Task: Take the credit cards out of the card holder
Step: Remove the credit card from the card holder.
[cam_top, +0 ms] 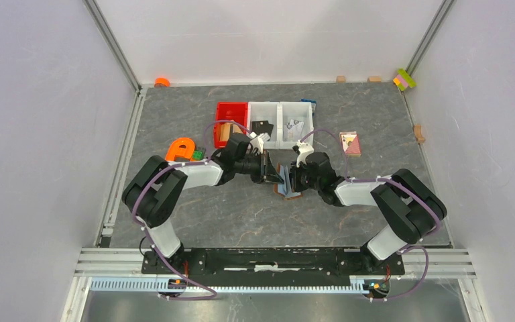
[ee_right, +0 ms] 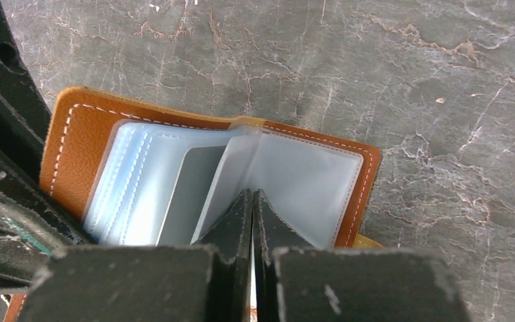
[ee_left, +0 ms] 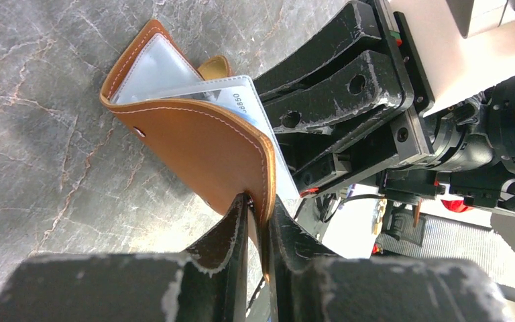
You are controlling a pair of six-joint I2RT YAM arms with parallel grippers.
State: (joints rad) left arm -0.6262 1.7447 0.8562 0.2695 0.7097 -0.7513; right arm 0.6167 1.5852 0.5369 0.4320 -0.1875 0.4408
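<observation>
The brown card holder (cam_top: 285, 182) stands open on the grey table between both grippers. My left gripper (cam_top: 271, 171) is shut on the edge of its brown leather cover (ee_left: 201, 141), with the fingertips (ee_left: 238, 218) pinching the flap. My right gripper (cam_top: 295, 178) is shut on a clear plastic sleeve page (ee_right: 295, 181) inside the holder (ee_right: 70, 141). A grey credit card (ee_right: 191, 194) sits in a sleeve to the left of the right gripper (ee_right: 253, 196). In the left wrist view a card edge with printed digits (ee_left: 235, 100) shows in a sleeve. The left gripper (ee_left: 258, 209) faces the right one's fingers (ee_left: 328, 87).
A red bin (cam_top: 231, 113) and two white bins (cam_top: 265, 115) stand behind the grippers; one holds a black flat piece (cam_top: 261, 126). A pink-red picture card (cam_top: 351, 143) lies at the right. An orange piece (cam_top: 181, 149) and a green cube (cam_top: 198, 154) lie at the left.
</observation>
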